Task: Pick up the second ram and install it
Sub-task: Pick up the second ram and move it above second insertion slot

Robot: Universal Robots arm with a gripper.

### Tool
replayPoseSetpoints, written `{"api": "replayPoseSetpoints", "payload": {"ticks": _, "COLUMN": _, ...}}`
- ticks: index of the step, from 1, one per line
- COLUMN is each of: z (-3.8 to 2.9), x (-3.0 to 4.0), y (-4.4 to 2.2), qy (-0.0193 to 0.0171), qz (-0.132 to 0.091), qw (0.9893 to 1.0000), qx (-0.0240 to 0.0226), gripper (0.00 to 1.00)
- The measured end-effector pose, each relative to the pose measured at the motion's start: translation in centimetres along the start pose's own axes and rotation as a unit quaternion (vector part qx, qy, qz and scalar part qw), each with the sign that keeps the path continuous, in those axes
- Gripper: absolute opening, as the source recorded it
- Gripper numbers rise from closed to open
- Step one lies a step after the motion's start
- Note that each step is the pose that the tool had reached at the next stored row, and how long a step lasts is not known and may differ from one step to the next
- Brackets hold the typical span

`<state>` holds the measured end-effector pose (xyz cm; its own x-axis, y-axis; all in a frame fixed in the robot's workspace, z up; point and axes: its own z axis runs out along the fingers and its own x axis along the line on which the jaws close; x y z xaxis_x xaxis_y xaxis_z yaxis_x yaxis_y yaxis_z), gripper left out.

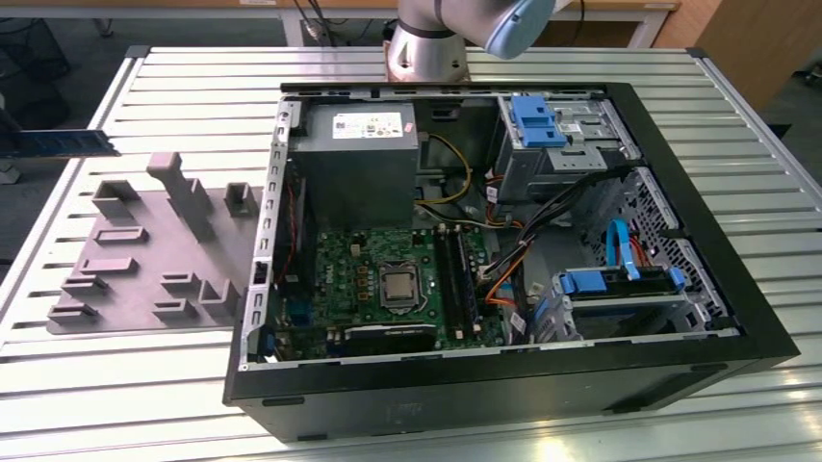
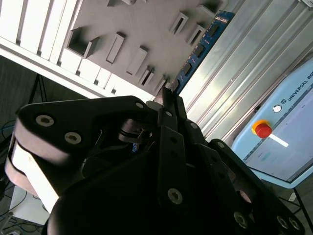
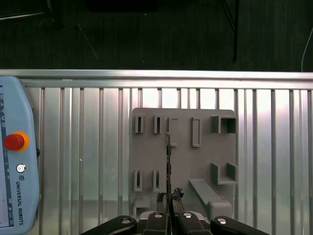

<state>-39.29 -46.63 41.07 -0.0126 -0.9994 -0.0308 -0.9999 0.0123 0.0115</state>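
The pincer (image 3: 168,199) is closed on the ram (image 3: 168,156), its fingertips pinching one end of the stick. In the first wrist view the ram shows edge-on as a thin dark line running out from the fingertips over the grey holder (image 3: 200,161). In the second wrist view the pincer (image 2: 166,94) shows the same grip, with the ram (image 2: 203,46) stretching away past the holder (image 2: 142,24). In the exterior view the ram (image 1: 64,144) hangs at the exterior view's left edge, beside the holder (image 1: 141,245) and well apart from the open case (image 1: 514,385) on the table (image 1: 129,385). The black slots (image 1: 456,274) lie on the motherboard (image 1: 366,279). A pendant (image 3: 17,161) rests on the table.
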Motion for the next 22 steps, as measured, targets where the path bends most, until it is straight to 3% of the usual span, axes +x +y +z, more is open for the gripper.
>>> {"api": "replayPoseSetpoints", "payload": {"ticks": 22, "z": -0.01, "x": -0.01, "y": -0.65, "qy": 0.0000, "qz": 0.000, "qw": 1.0000, "qx": -0.0001, "gripper": 0.14}}
